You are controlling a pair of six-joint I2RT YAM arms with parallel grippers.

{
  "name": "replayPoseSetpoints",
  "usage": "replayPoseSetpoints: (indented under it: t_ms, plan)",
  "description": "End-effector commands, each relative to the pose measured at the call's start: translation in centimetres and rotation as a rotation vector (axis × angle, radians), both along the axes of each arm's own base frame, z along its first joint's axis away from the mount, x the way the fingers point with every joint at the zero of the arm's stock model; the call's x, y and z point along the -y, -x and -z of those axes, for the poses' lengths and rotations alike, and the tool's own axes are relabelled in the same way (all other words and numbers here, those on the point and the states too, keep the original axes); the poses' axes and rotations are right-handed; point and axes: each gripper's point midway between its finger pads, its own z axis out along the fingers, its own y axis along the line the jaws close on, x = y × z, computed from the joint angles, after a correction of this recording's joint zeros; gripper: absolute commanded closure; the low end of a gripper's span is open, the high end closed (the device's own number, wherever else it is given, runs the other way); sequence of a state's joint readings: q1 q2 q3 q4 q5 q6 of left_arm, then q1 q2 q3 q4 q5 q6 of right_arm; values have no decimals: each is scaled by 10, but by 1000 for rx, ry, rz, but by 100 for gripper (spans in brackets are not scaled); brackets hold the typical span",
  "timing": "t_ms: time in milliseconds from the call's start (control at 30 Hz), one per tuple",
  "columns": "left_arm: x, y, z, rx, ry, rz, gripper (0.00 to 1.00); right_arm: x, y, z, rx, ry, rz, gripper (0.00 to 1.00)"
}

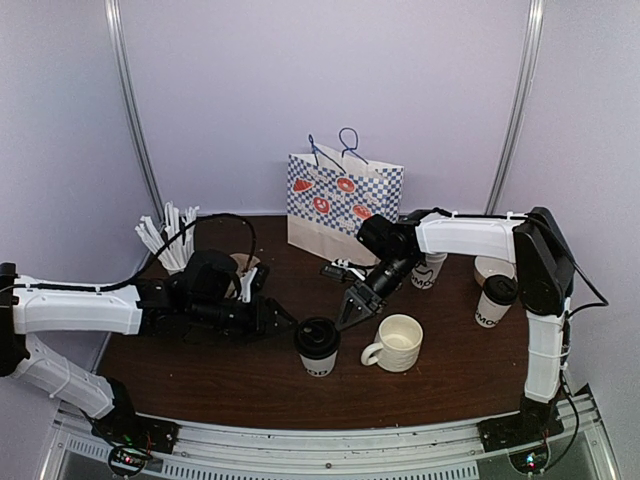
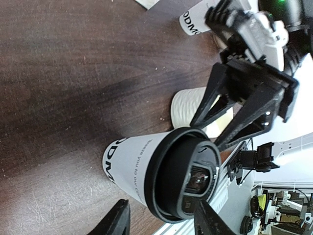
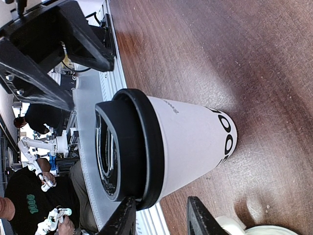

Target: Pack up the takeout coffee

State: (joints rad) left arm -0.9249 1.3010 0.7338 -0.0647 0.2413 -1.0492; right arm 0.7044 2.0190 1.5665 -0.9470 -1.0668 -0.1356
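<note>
Near cup (image 1: 317, 347): stands on the table (image 1: 200, 370) at front middle. The mug (image 1: 397, 343) is just beside it at 3 o'clock, and the checked bag (image 1: 343, 200) is well apart at 12.
Far cup (image 1: 495, 300): lidded too, near the table's 3 o'clock edge.
Left gripper (image 1: 284, 323): at the near cup's 9 o'clock, jaws spread; contact unclear.
Right gripper (image 1: 349, 314): at its 1 o'clock, jaws apart, holding nothing.
Axis: both cups upright, long axis vertical — lid up, lettering at the base.
Handling: probably light, with a thin paper wall that dents easily, and the lid may pop off. Grip mid-wall below the lid, gently — keep it vertical.
</note>
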Motion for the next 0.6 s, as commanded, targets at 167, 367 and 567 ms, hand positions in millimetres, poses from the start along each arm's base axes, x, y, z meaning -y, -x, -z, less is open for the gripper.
replayPoseSetpoints:
  t_ms: [167,367,567]
  plan:
    - [1,2,12,-28,-3,-5,56,-1,-1,1,17,3,-14,62]
    - [6,0,12,-27,4,-1,59,-1,-1,1,18,3,-15,62]
    - [8,1,20,-48,-9,10,59,-1,-2,1,17,0,-15,62]
